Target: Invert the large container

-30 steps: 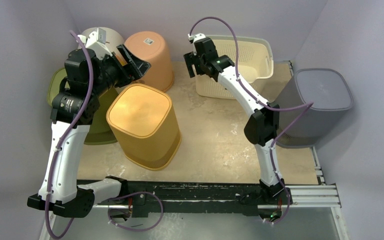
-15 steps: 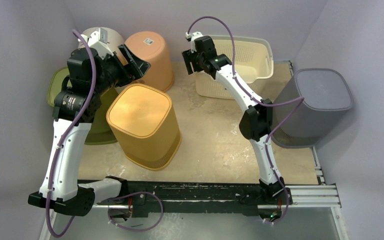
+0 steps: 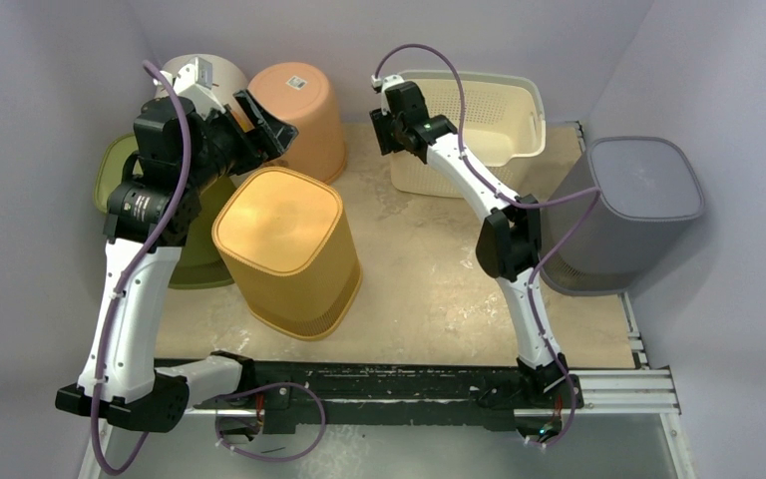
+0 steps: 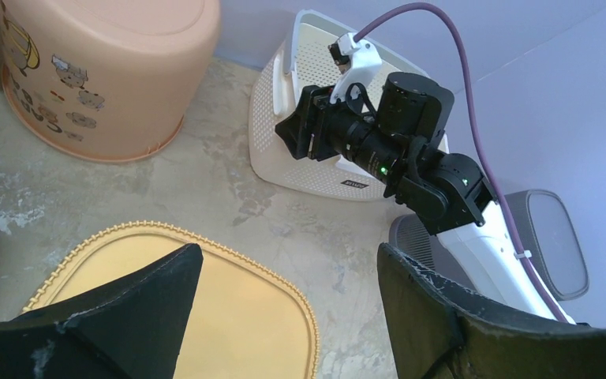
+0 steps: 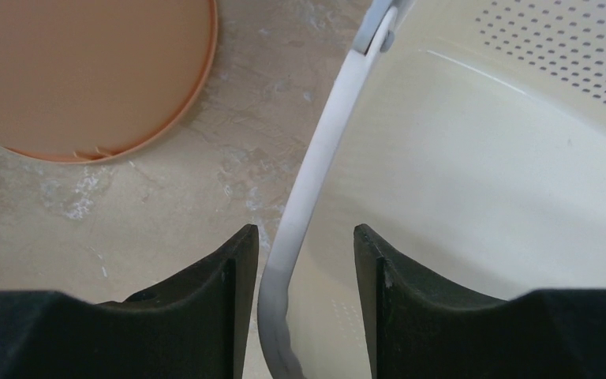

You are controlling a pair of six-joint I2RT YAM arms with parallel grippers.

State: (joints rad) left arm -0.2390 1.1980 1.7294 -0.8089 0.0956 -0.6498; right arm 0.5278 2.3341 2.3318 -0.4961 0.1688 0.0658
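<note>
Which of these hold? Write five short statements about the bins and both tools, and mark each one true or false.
1. The white basket stands open side up. True.
2. The right tool has one finger on each side of the white basket's rim. True.
3. The left tool grips the yellow bin. False: it hangs wide open and holds nothing.
4. The grey bin lies on its side. False: it stands bottom up at the table's right edge.
5. The peach bucket is bottom up. True.
</note>
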